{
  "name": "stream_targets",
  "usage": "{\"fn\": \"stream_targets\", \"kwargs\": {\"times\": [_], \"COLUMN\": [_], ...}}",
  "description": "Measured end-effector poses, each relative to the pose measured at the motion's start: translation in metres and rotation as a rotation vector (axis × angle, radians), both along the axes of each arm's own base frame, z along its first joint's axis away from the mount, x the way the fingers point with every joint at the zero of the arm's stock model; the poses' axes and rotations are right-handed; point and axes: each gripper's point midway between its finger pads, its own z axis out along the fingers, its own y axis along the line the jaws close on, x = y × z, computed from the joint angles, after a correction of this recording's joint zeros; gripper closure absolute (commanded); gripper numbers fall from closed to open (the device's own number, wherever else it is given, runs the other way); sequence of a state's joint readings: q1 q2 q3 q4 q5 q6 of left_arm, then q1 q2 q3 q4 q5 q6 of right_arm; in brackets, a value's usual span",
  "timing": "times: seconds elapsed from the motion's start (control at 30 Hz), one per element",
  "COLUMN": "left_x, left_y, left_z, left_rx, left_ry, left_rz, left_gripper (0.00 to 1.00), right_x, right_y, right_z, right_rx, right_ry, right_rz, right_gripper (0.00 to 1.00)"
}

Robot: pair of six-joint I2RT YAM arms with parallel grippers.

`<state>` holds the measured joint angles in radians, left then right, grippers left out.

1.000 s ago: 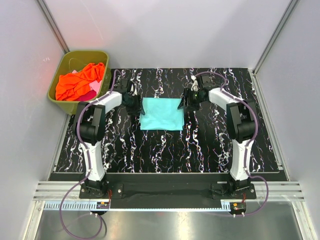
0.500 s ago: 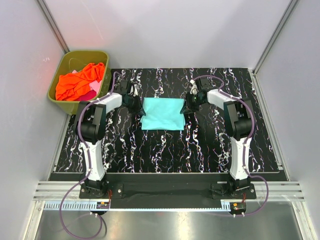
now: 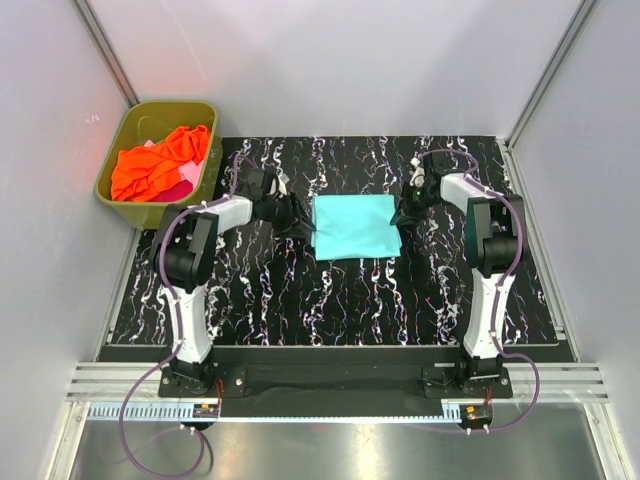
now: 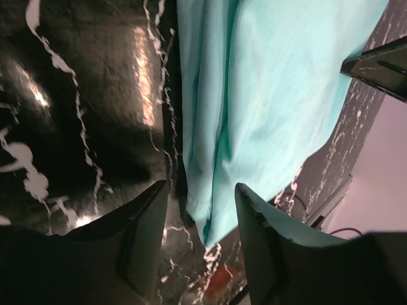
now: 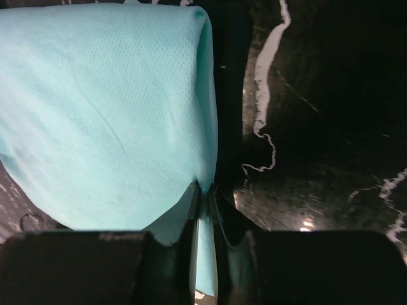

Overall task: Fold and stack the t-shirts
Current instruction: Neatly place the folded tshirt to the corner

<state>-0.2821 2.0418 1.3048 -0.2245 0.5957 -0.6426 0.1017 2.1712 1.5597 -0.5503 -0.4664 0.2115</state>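
Observation:
A folded teal t-shirt (image 3: 355,226) lies flat on the black marbled table (image 3: 330,300). My left gripper (image 3: 299,224) is at its left edge and stands open; in the left wrist view the teal t-shirt's (image 4: 267,95) corner hangs loose between the spread fingers of that gripper (image 4: 202,197). My right gripper (image 3: 402,214) is at the right edge. In the right wrist view that gripper (image 5: 203,189) is shut on the folded edge of the teal t-shirt (image 5: 102,114). An orange t-shirt (image 3: 160,160) and a pink one (image 3: 182,186) lie crumpled in the tub.
The olive-green tub (image 3: 170,104) stands off the table's back left corner, against the left wall. Grey walls close in the table on three sides. Both arm bases sit at the near edge.
The teal t-shirt has slid to the right, and both grippers moved right with it. The right gripper closed on its right edge; the left gripper closed briefly and has opened again.

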Motion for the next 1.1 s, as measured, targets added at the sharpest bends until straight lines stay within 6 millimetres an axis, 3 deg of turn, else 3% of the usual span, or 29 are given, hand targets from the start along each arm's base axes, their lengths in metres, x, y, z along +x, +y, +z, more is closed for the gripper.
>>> {"fn": "stream_targets", "kwargs": {"times": [0.07, 0.2, 0.33, 0.43, 0.7, 1.1], "left_x": [-0.004, -0.009, -0.016, -0.029, -0.068, -0.078], "left_y": [0.001, 0.008, 0.013, 0.014, -0.001, -0.006], "left_z": [0.011, 0.053, 0.106, 0.124, 0.106, 0.111], "left_rx": [0.003, 0.023, 0.010, 0.006, 0.032, 0.029], "left_ry": [0.000, -0.080, -0.210, -0.256, -0.198, -0.209], "left_rz": [0.002, 0.000, -0.012, -0.034, -0.133, -0.175], "left_gripper": [0.44, 0.44, 0.44, 0.43, 0.42, 0.41], "right_x": [0.001, 0.007, 0.018, 0.031, 0.066, 0.128], "right_y": [-0.010, -0.030, -0.061, -0.088, -0.150, -0.245], "right_z": [0.001, 0.003, 0.011, 0.023, 0.048, 0.028], "right_rx": [-0.036, -0.095, -0.157, -0.242, -0.408, -0.559], "right_ry": [0.000, -0.009, -0.030, -0.068, -0.150, -0.157], "right_rz": [-0.001, -0.020, -0.060, -0.082, -0.151, -0.272], "right_gripper": [0.84, 0.85, 0.85, 0.86, 0.87, 0.88]}}
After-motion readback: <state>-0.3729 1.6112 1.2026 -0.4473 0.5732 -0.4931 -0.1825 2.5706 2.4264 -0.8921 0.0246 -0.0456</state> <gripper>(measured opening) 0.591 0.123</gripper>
